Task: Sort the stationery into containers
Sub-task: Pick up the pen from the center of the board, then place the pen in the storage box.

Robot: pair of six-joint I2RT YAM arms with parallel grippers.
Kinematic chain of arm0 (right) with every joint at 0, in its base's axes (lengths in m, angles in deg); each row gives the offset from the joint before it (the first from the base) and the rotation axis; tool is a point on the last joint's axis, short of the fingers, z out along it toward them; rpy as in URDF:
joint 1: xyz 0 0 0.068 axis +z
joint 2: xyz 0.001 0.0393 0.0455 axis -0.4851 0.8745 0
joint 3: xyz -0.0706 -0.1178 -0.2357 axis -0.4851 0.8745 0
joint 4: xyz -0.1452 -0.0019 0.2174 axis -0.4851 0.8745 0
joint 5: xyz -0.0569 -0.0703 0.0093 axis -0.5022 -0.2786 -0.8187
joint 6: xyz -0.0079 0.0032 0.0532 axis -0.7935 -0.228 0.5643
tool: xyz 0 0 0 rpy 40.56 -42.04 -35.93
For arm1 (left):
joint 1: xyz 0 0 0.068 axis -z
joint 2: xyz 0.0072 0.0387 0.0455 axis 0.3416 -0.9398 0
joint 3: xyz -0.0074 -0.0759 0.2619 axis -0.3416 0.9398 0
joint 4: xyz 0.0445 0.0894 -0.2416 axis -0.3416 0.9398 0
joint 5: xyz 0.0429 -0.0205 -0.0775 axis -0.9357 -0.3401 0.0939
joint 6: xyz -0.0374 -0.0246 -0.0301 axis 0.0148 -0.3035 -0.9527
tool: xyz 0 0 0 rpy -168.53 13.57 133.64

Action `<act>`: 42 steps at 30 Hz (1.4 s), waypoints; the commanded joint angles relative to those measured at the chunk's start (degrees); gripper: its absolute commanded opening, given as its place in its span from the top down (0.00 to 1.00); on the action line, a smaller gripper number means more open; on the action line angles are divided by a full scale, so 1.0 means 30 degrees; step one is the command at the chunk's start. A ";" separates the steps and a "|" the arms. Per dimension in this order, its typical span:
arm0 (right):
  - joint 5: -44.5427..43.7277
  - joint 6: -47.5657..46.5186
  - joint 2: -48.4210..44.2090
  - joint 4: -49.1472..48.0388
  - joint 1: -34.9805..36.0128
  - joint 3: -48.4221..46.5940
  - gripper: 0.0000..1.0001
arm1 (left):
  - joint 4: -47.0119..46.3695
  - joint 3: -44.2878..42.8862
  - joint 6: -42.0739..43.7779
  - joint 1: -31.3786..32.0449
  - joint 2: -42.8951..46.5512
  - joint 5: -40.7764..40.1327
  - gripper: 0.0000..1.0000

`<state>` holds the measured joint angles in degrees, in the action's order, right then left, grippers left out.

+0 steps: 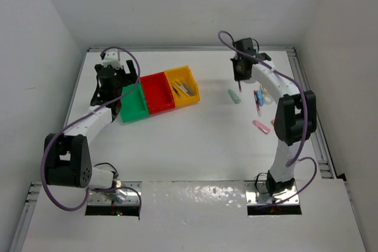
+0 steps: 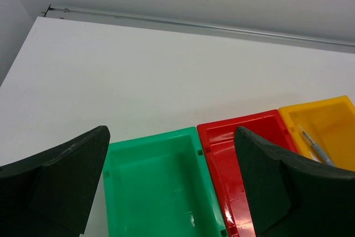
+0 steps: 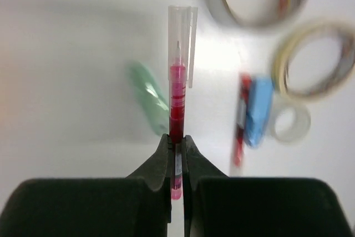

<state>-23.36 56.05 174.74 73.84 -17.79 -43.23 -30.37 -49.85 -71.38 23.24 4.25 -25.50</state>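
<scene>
A thin red pen with a clear cap (image 3: 177,81) is pinched by its tail end in the right pincer (image 3: 176,147), jaws nearly closed on it, and it's held up off the white worktop (image 1: 195,140). Its long axis is lined up with the fingers, cap end poking straight out past the tips. The yellow plastic bin (image 1: 176,76), where other thin pens are seen, is set well off to that pincer's left. The left pincer (image 2: 171,132) is spread wide and empty over the green plastic bin (image 2: 161,192). A leftward carry is probably needed.
</scene>
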 commanded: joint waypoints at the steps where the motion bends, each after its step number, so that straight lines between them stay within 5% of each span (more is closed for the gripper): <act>1: 0.0729 -0.1086 -0.1634 -0.2106 0.2582 -0.3351 1.00 | -0.0644 -0.0434 -0.0155 -0.0269 -0.0164 -0.0261 0.08; 9: 0.2815 -0.2113 0.4982 -0.3216 0.6918 -1.0618 1.00 | -0.0351 -0.0700 0.0137 -0.0269 -0.0018 -0.0524 0.08; 26: 0.3138 -0.1760 0.6366 -0.6152 0.8154 -0.7282 1.00 | -0.0819 -0.0260 -0.0096 -0.0327 0.0099 -0.0319 0.08; 28: 0.3167 -0.1936 0.6659 -0.5772 0.8153 -0.7575 0.90 | -0.0906 -0.0201 -0.0068 -0.0298 0.0099 -0.0290 0.08; 31: 0.3138 -0.1937 0.6720 -0.5215 0.8153 -0.8219 0.59 | -0.0849 -0.0201 0.0049 -0.0327 0.0216 -0.0348 0.08; 35: 0.3197 -0.1966 0.4731 -0.4834 0.8095 -0.8688 0.50 | -0.0790 -0.0113 0.0079 -0.0327 0.0158 -0.0407 0.08; 36: 0.3197 -0.1763 0.4263 -0.4833 0.7979 -0.8747 0.50 | -0.0790 -0.0142 0.0021 -0.0327 0.0158 -0.0320 0.08; 38: 0.3021 -0.1324 0.2477 -0.4805 0.7482 -0.8340 0.67 | -0.0819 -0.0143 -0.0009 -0.0327 0.0100 -0.0203 0.08; 40: 0.2904 -0.0533 0.0464 -0.4804 0.6488 -0.6734 0.96 | -0.0907 -0.0143 -0.0067 -0.0327 0.0041 -0.0173 0.08; 42: 0.1974 0.0054 -0.0746 -0.4630 0.4999 -0.4109 0.98 | -0.1023 -0.0084 -0.0067 -0.0327 0.0041 -0.0202 0.08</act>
<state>-13.89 52.93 183.22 60.95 3.74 -61.15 -30.13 -49.92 -71.38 23.16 3.81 -26.72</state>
